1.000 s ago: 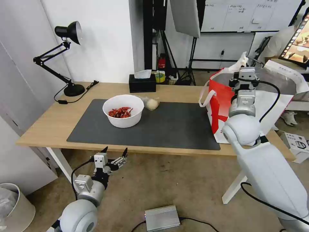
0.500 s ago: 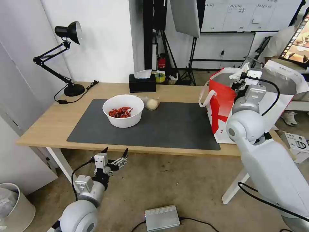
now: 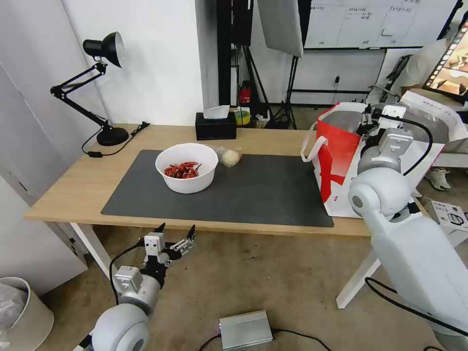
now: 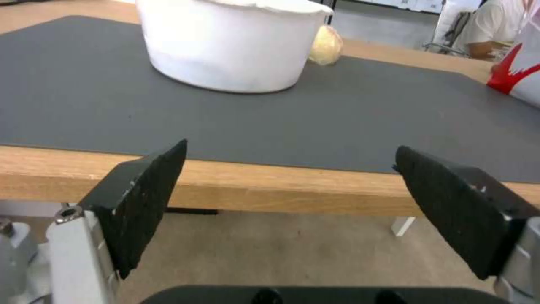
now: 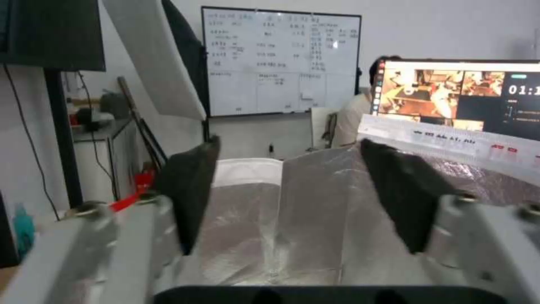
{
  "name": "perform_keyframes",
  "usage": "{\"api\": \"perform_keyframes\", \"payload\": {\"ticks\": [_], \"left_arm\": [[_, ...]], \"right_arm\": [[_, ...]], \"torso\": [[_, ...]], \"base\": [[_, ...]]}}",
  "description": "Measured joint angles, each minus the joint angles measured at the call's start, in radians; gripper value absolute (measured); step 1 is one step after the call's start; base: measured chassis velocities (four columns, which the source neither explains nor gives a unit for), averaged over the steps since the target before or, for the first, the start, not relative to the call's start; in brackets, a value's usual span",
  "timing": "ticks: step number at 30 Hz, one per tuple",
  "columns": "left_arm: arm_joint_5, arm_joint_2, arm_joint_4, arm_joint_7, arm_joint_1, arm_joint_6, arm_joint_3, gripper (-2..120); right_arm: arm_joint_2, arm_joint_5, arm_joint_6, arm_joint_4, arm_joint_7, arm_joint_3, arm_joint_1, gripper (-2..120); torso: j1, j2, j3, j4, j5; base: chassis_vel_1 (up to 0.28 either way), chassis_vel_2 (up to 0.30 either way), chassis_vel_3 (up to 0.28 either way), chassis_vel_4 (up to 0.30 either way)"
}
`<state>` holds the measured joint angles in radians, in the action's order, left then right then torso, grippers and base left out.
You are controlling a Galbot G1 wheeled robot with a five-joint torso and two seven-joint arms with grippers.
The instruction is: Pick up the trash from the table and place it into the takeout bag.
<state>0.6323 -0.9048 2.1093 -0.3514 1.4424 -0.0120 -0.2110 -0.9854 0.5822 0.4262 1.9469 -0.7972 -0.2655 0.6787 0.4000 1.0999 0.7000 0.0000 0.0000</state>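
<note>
The bowl point(image 3: 186, 167), white and round, is sitting upright on the table's point(image 3: 68, 187) grey mat, holding red chilli scraps; it is lying ahead of the left gripper's point(image 4: 290, 185) spread jaws, nearer the left jaw. The bun point(image 3: 229, 157), pale in its clear bag, is resting just behind the bowl. The bag point(image 3: 336, 161), white with red sides, is standing open, its foil lining point(image 5: 315, 219) lying between and beyond the right gripper's point(image 5: 290, 198) parted jaws.

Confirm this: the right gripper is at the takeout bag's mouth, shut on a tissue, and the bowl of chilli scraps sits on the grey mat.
One thing is wrong: the right gripper is open and holds nothing, as the right wrist view shows. It is at the mouth of the takeout bag, and the bowl of chilli scraps does sit on the grey mat.
</note>
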Motion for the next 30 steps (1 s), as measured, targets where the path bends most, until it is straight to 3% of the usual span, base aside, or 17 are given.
{"api": "perform_keyframes", "payload": {"ticks": [8,11,12,15,16,20,30], "left_arm": [[0.0,-0.001,0.001,0.002,0.002,0.0,-0.002,100],[0.0,0.0,0.009,0.002,0.007,0.001,-0.005,100],[0.0,0.0,0.009,0.002,0.007,0.001,-0.005,100],[-0.002,0.0,0.02,0.003,0.013,0.001,-0.006,100],[-0.002,0.0,0.02,0.003,0.013,0.001,-0.006,100],[-0.004,0.005,0.031,0.004,0.022,0.001,-0.015,100],[-0.008,0.002,0.042,0.005,0.026,-0.001,-0.018,100]], "right_arm": [[0.0,0.014,-0.079,0.003,0.07,-0.004,0.005,93],[0.017,0.055,-0.226,0.024,0.259,-0.016,0.028,100],[0.017,0.055,-0.226,0.024,0.259,-0.016,0.028,100],[0.051,0.11,-0.276,0.071,0.416,-0.036,0.076,100],[0.051,0.11,-0.276,0.071,0.416,-0.036,0.076,100],[0.132,0.215,-0.207,0.157,0.624,-0.08,0.183,100],[0.201,0.238,-0.078,0.276,0.737,-0.181,0.378,100]], "torso": [[0.0,0.0,0.0,0.0,0.0],[0.0,0.0,0.0,0.0001,-0.0001],[0.0,0.0,0.0,0.0001,-0.0001],[0.0,0.0,0.0,0.0,0.0],[0.0,0.0,0.0,0.0,0.0],[0.0,0.0,0.0,-0.0001,0.0],[0.0,0.0,0.0,-0.0001,-0.0001]], "base": [[0.0,0.0,0.0,0.0],[0.0,0.0,0.0,0.0],[0.0,0.0,0.0,0.0],[0.0,0.0,0.0,0.0],[0.0,0.0,0.0,0.0],[0.0,0.0,0.0,0.0],[0.0,0.0,0.0,0.0]]}}
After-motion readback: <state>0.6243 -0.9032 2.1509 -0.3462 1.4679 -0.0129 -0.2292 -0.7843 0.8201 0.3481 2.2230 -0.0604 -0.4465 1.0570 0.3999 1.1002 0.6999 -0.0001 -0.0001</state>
